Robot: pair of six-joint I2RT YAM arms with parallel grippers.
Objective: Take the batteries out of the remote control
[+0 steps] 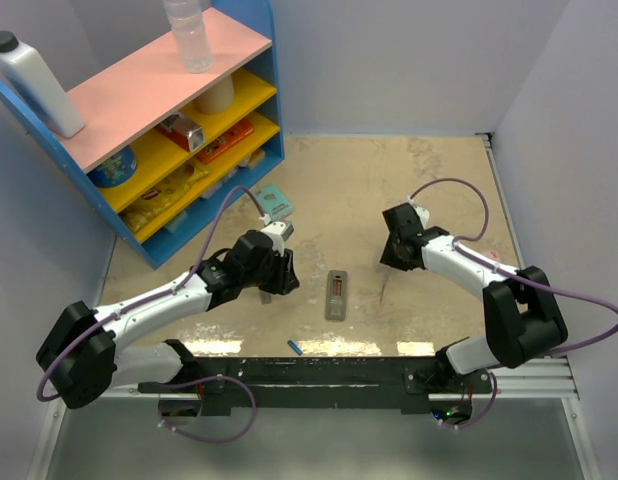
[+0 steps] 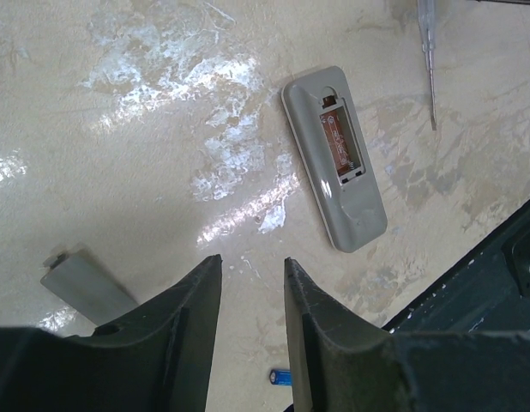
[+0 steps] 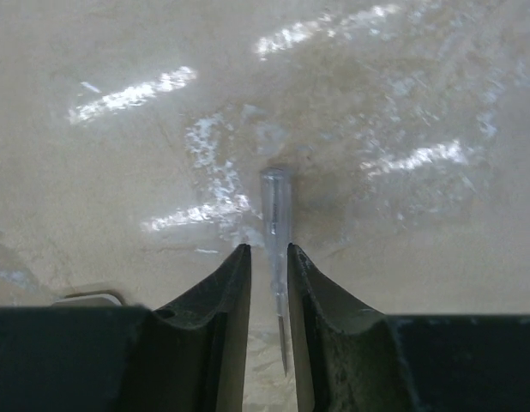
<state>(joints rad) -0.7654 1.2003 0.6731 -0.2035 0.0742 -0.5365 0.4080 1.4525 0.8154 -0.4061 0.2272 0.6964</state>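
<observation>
Right gripper [image 3: 268,251] jaws barely parted astride thin grey stick [image 3: 275,197] lying on table [image 3: 119,172]; can't tell if touching, likely parking it. Left gripper [image 2: 252,262] spread, empty. Remote control [image 2: 334,159] lies between the arms, bay open; one battery [image 2: 280,376] near front edge.

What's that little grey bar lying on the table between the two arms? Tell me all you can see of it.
It is a remote control: a slim grey bar, plastic by its look, with rounded corners. It lies flat on the table, back up, cover off, the open battery compartment brownish inside. Only the table touches it.
</observation>
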